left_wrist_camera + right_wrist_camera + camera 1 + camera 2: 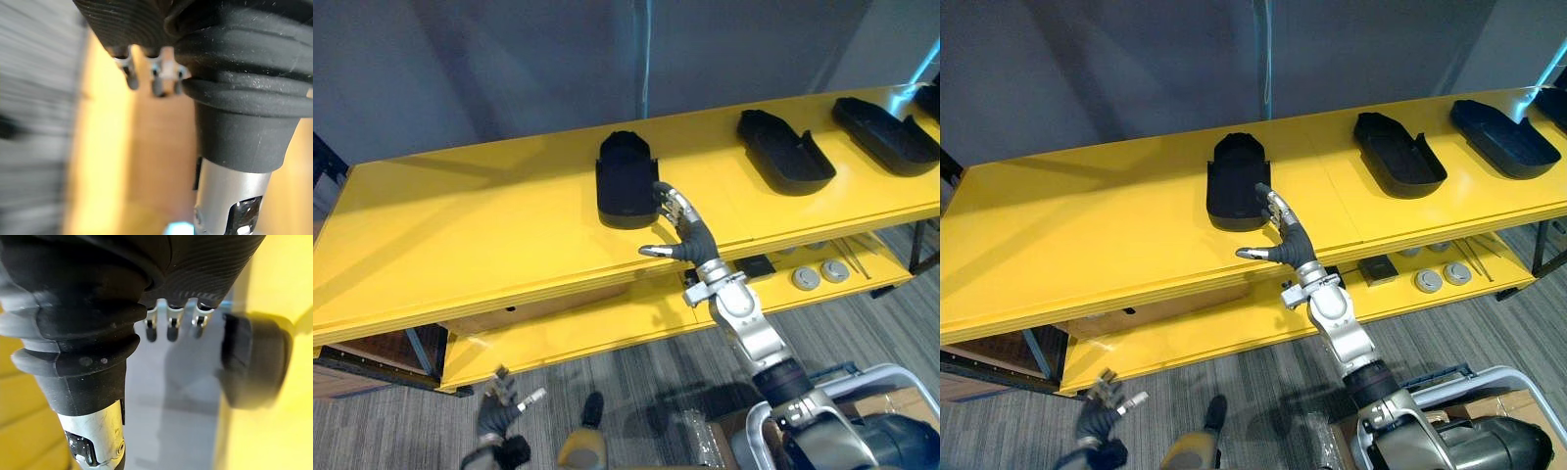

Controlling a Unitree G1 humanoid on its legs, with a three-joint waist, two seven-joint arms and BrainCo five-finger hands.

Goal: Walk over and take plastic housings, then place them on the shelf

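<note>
**Right hand open at the nearest housing on the shelf top**

The right hand (pixel 683 230) is stretching over the front edge of the yellow shelf top (pixel 460 230). Its fingers (pixel 668 201) are lying straight and open, gripping nothing, and are pointing toward 11 o'clock. The thumb is sticking out apart from them toward 9 o'clock. The fingertips are sitting right at the near right-hand corner of the nearest plastic housing (pixel 626 181). I cannot tell whether they are actually touching it.

That housing, black and tray-like, is lying flat on the shelf top, at about 10 to 11 o'clock from the hand. A second plastic housing (pixel 785 149) is lying well apart from it, toward 2 o'clock from the hand. A third plastic housing (pixel 884 135) is lying beyond the second one, near the shelf's right end.

The left hand (pixel 499 409) is hanging low at 7 o'clock in the head views, over the grey carpeted floor (pixel 646 377). Its fingers are loosely spread and holding nothing.

On the lower shelf (pixel 597 328), two round silver pieces (pixel 806 278) are sitting side by side, at about 3 o'clock from the right wrist.
</note>
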